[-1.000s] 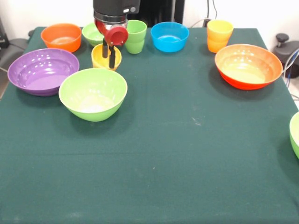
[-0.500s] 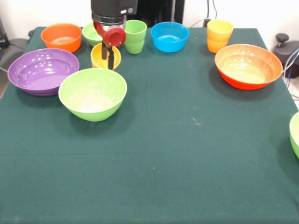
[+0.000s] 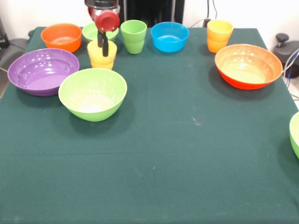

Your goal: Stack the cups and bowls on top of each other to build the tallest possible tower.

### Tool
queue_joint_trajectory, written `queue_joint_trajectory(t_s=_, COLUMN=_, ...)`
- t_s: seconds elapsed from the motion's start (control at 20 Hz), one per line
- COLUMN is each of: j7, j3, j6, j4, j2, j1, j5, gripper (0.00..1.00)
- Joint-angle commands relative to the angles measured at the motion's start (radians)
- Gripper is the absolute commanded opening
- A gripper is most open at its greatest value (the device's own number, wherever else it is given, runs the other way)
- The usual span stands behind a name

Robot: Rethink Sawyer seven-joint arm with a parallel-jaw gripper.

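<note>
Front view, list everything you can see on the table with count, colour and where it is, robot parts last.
Large bowls: four; purple at left edge, light green beside it, orange-red at right, a light green one cut off by the right edge.
Small bowls: three along the far edge; orange far left, light green partly behind the claw, blue centre.
Cups: three; yellow under the claw, light green next to the blue bowl, orange-yellow far right.
Table cloth: one, dark green.
Claw: one, red and black, fingertips at the yellow cup's rim.
</note>
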Motion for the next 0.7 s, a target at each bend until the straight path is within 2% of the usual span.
queue_joint_trajectory(t_s=0.05, j7=-0.145, j3=0.146, j6=0.171, j4=0.072, j2=-0.077, j1=-0.001, j5=0.009, gripper=1.00)
queue_joint_trajectory(t_s=0.3, j7=-0.079, j3=0.090, j6=0.117, j4=0.007, j2=-0.005, j1=0.067, j5=-0.027, gripper=1.00)
queue_joint_trajectory(t_s=0.7, j7=-0.020, j3=0.018, j6=0.065, j4=-0.069, j2=0.079, j1=0.156, j5=-0.031, gripper=1.00)
